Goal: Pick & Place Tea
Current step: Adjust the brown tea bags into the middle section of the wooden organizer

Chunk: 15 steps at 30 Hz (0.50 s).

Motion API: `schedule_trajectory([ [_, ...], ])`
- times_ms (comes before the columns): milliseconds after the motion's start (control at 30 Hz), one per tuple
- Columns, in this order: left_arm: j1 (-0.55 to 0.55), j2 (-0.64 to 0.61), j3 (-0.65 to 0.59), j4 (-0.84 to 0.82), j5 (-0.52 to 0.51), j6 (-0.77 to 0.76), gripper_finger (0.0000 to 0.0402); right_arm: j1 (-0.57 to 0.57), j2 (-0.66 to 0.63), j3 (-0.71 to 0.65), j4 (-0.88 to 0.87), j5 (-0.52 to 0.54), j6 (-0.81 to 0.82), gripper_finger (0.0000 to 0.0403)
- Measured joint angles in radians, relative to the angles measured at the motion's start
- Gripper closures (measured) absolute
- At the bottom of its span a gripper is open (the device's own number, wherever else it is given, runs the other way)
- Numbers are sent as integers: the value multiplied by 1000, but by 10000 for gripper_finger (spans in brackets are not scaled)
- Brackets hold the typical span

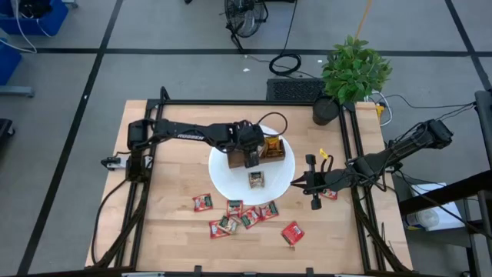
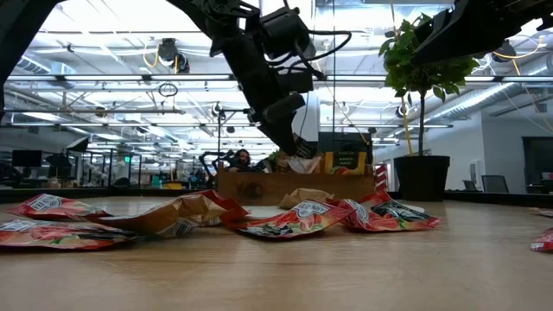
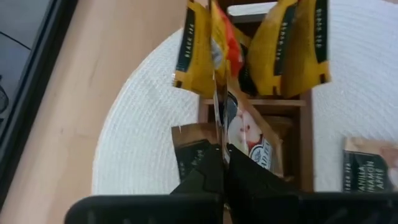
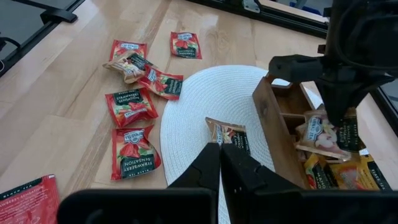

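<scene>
Left gripper [image 1: 250,160] over the brown wooden tray with compartments [image 1: 274,158], dark fingers [image 4: 339,115] pinched shut on one flat tan tea sachet with a peach picture [image 4: 318,132]. Sachet hanging on edge, just above a tray slot, in the right wrist view. Yellow shiny sachets [image 3: 297,46] standing up inside the tray, beside the held one. Tray sitting on the round white woven mat [image 1: 223,178], on the pale wooden table [image 1: 169,215].

One more tan sachet [image 1: 256,179] lying flat on the mat, in front of the tray, apart from it.

Red crinkly square sachets [image 1: 234,218] spread on the table near the mat's front edge, some overlapping. One red sachet [image 1: 291,232] lying alone further right.

Right gripper [image 1: 315,183] hanging high just past the mat's right edge, dark fingers [image 4: 211,163] pressed together, holding nothing. One red sachet [image 1: 330,193] lying just beside it.

Green leafy plant in a dark pot [image 1: 350,75] at the table's back right corner.
</scene>
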<state>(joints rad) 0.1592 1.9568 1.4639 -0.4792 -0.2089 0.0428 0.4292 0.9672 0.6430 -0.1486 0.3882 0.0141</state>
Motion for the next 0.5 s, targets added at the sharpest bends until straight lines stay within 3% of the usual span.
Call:
schedule_trajectory([
  [233, -25, 0, -48, 16, -54, -52, 400, 0, 0, 0, -2, 0, 0, 399],
  [500, -23, 0, -161, 182, -114, -110, 394, 0, 0, 0, 1, 0, -1, 399],
])
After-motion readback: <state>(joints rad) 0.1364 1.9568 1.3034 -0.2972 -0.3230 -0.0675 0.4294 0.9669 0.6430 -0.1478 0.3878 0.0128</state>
